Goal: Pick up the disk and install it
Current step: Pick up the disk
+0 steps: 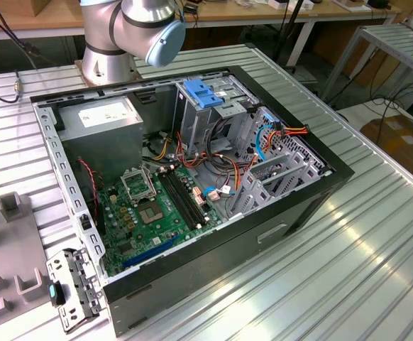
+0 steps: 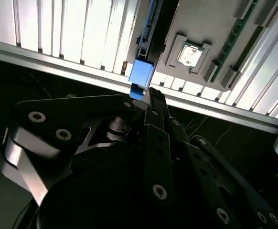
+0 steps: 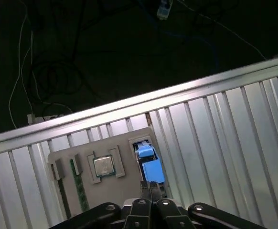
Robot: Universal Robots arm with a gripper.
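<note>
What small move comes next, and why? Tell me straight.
Probably open the gripper first. Its fingertips look closed together just short of the disk, which sits in a slot of the grey holder. Shut like this, they likely could not straddle its blue rails.

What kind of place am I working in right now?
Most likely a robotics or electronics lab. An open computer case sits on a ribbed metal table beside the robot arm, with workbenches and a cardboard box beyond.
</note>
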